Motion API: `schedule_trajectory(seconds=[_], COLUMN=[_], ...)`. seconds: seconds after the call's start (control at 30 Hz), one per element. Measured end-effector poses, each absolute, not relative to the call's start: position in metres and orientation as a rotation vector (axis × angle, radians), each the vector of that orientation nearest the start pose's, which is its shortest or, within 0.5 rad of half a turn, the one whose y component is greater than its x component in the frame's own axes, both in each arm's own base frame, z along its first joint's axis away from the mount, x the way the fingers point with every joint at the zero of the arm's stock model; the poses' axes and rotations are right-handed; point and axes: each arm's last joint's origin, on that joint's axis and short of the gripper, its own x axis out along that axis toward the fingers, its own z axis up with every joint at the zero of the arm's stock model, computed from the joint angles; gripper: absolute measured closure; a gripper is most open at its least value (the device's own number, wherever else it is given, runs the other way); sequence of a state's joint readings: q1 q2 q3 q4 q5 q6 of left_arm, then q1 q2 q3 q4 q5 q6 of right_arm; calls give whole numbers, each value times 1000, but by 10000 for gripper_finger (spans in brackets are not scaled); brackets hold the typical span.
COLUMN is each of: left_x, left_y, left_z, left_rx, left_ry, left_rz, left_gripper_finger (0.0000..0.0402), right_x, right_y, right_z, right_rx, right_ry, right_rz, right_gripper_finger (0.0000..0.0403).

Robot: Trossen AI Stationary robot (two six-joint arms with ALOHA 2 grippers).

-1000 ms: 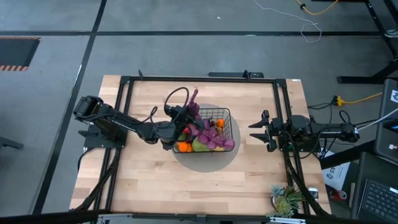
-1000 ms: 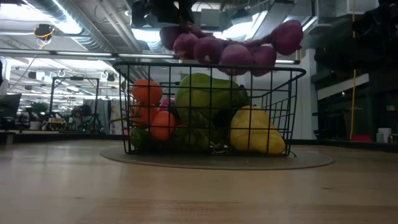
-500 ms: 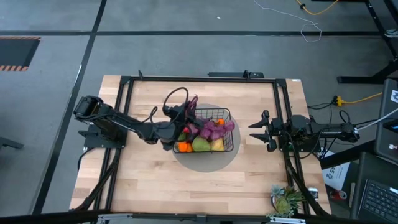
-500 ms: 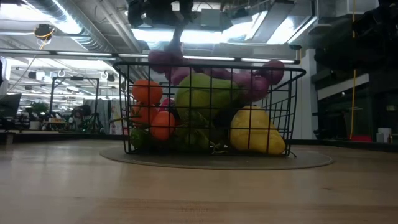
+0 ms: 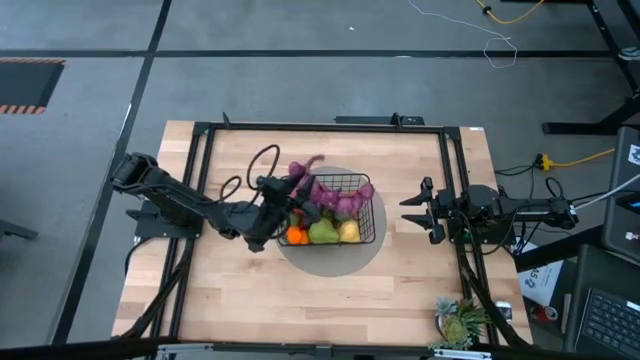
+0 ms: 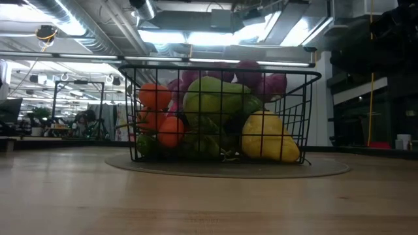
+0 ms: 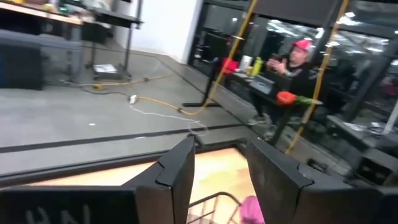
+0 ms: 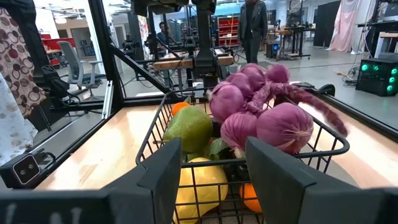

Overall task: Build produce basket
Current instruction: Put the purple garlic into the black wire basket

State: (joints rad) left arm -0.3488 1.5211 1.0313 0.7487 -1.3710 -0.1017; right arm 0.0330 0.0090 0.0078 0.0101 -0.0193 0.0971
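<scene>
Purple string of bulbs (image 5: 330,190) lies atop the produce in the basket (image 5: 362,180), which sits on the grey mat (image 5: 330,262) just beyond the left tool (image 5: 280,200), whose fingers stand apart and empty. The right tool (image 5: 408,213) waits on the basket's far side, fingers apart, the basket straight ahead of it on the surface (image 5: 300,310).

In the high view the left hand (image 5: 270,205) is a dark mass at the basket (image 5: 352,181) edge, its fingers too small to tell apart. One end of the purple string (image 5: 318,160) is blurred there. In the low view the basket (image 6: 130,111) wires and front fruit hide the lower produce (image 6: 215,147). The potted plant (image 5: 462,322) is partly cut off at the bottom edge
</scene>
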Motion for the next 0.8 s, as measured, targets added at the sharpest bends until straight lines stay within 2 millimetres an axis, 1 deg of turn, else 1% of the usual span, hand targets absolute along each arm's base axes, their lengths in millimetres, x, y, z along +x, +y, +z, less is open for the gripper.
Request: schedule_trajectory(seconds=[0.17, 0.27, 0.47, 0.67, 0.8], left_x=[319, 321, 326, 327, 328], left_y=[-78, -70, -48, -45, -49], left_z=[320, 320, 312, 294, 285], left_rx=[-275, -264, -191, -207, -328], left_ry=[-222, -219, -156, -82, -71], left_rz=[958, 980, 1054, 1063, 958], left_gripper_finger=[264, 264, 265, 265, 265], right_x=[98, 98, 98, 98, 98], right_y=[4, 4, 4, 4, 4], right_z=[167, 166, 166, 166, 166], right_rx=[97, 97, 97, 97, 97], right_ry=[-7, -6, -6, -6, -6], right_rz=[52, 53, 53, 52, 53], right_gripper_finger=[221, 221, 221, 221, 221])
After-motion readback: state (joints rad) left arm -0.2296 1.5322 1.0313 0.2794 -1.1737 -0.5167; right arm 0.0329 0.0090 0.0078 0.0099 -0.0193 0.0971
